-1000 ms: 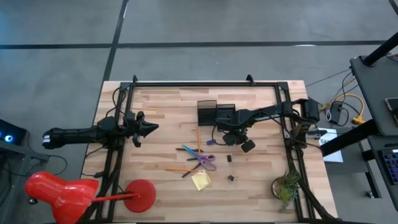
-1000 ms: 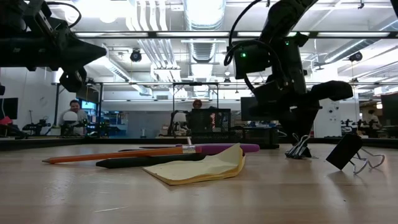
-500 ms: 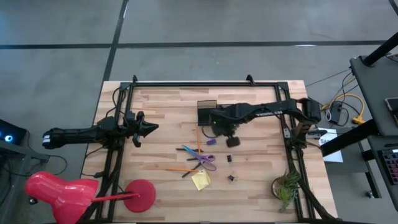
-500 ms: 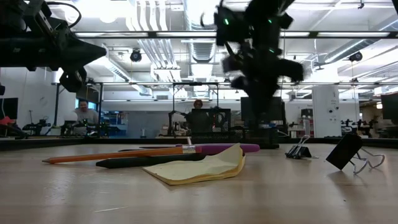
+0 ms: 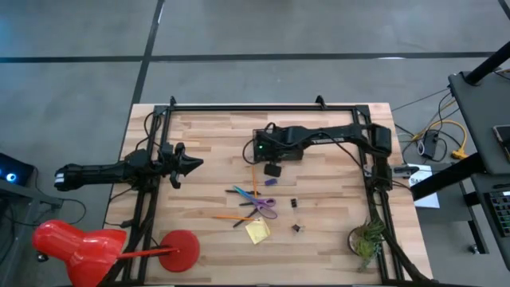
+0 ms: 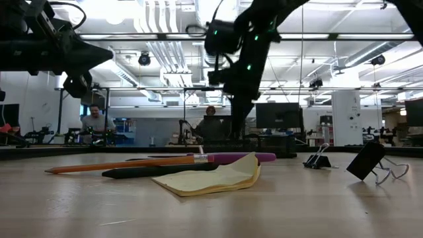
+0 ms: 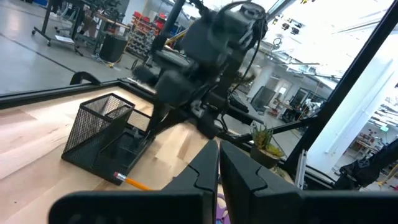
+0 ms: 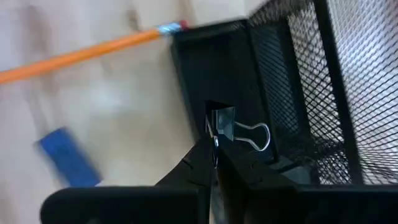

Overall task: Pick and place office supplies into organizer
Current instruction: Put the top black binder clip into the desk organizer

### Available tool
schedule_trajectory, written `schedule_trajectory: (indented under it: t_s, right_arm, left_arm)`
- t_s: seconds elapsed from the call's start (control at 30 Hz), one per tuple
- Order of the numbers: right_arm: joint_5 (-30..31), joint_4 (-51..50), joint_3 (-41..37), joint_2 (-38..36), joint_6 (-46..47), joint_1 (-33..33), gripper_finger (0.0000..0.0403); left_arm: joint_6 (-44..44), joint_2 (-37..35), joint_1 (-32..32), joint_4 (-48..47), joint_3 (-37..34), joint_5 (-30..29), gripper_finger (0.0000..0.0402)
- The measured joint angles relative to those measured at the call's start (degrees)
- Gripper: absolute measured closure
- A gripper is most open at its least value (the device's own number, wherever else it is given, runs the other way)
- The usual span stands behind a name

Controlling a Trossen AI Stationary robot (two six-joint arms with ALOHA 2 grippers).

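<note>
The black mesh organizer [image 7: 99,127] stands at the table's far middle. My right gripper [image 5: 273,169] hangs over its near side, pointing steeply down, shut on a small binder clip [image 8: 224,124] above the organizer's low front tray [image 8: 211,74]. On the table nearer the front lie an orange pencil [image 6: 125,164], a black pen [image 6: 158,171], purple-handled scissors [image 5: 264,207], a yellow sticky-note pad [image 6: 211,177] and two more clips [image 6: 317,158] [image 6: 370,162]. My left gripper [image 5: 195,163] waits shut at the table's left, held level. My right gripper pinches the binder clip's body [image 8: 219,132] between its two fingertips, coming from above and pointing steeply down. The clip's wire loops [image 8: 256,137] stick out sideways past the fingers. The clip is lifted clear, over the organizer's low front tray.
A blue eraser [image 5: 269,182] lies just in front of the organizer. A small green plant [image 5: 366,239] stands at the near right corner. A red lamp-like object [image 5: 88,247] sits off the near left corner. The black frame [image 5: 239,108] runs round the table's edges.
My right gripper has risen and gone toward the table's far edge and left, from beside the loose clips to the organizer, rolling its wrist as it went. The binder clip has travelled with it, lifted clear of the table.
</note>
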Motion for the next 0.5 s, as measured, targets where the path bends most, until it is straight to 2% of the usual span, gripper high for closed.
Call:
schedule_trajectory:
  t_s: [0.13, 0.5]
  right_arm:
    - [0.24, 0.46, 1.64, 2.3, 3.47, -0.34, 0.0394]
    - [0.19, 5.68, 1.54, 2.24, 12.29, -0.27, 0.0389]
  left_arm:
    - [0.0, -0.07, -0.02, -0.02, 0.0, 0.0, 0.0402]
    - [0.0, 0.0, -0.01, -0.01, 0.0, 0.0, 0.0402]
